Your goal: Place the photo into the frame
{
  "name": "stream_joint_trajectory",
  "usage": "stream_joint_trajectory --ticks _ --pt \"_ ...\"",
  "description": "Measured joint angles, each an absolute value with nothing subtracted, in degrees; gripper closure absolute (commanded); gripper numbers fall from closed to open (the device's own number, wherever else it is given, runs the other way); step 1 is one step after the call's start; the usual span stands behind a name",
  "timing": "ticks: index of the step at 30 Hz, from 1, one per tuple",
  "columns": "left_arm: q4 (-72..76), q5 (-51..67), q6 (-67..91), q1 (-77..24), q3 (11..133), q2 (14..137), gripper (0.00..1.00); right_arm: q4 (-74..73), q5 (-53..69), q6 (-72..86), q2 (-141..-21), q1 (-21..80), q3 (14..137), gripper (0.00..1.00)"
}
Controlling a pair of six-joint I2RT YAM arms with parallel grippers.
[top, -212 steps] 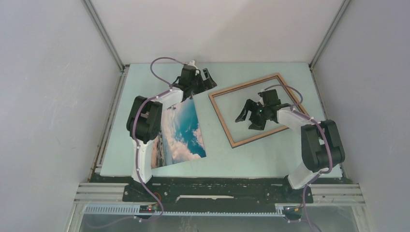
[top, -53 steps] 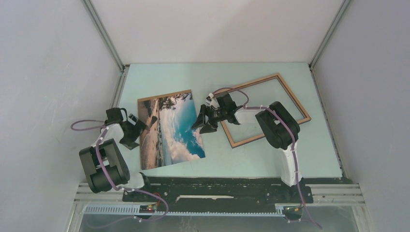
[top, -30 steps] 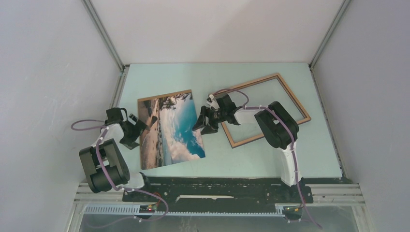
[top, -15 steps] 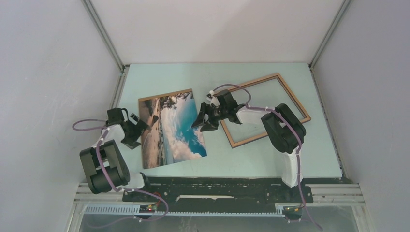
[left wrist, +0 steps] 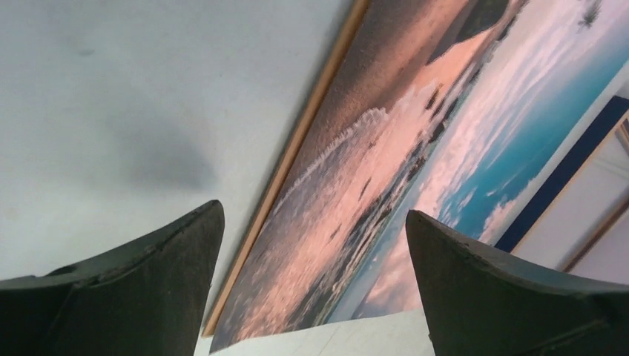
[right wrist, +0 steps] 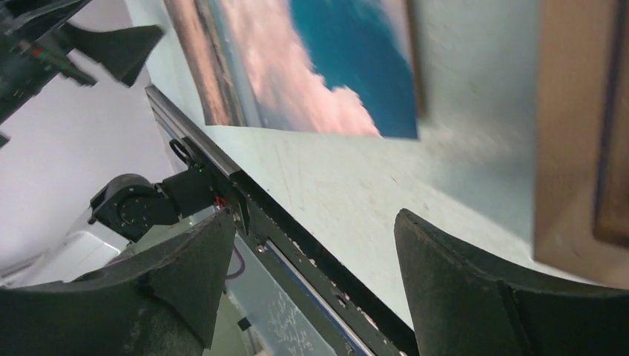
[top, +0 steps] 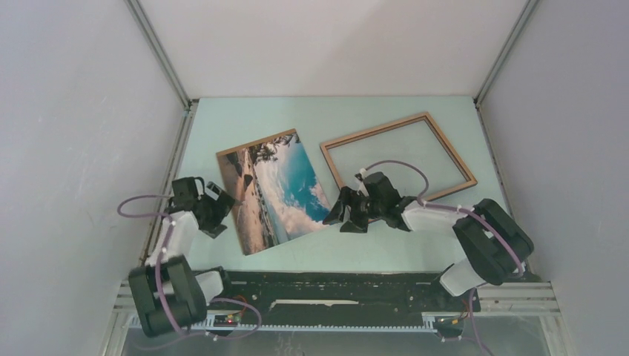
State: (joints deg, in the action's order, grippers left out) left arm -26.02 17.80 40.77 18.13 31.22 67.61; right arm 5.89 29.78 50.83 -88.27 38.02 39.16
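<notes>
Right gripper [top: 337,218]: jaws apart, nothing held, swung back to the near right corner of the photo [top: 278,189]. Left gripper [top: 220,211]: jaws apart, empty, at the photo's left edge. Within 0.5 s the photo's near end has slewed toward the frame [top: 374,130]; judged a repositioning step, insertion not begun. 1 holder present: the frame, empty, table [top: 245,119] visible through it.
</notes>
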Motion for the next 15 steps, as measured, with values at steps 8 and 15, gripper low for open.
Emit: stream_joint_trajectory --ticks 8,15 --pt "-24.7 5.2 41.5 -2.8 31.2 45.3 0.0 17.0 22.0 61.6 -88.3 40.5 31.7 0.21" --pt "-9.9 6.1 43.1 -13.2 27.9 53.1 0.0 24.8 14.0 68.6 -92.4 44.2 30.7 0.26"
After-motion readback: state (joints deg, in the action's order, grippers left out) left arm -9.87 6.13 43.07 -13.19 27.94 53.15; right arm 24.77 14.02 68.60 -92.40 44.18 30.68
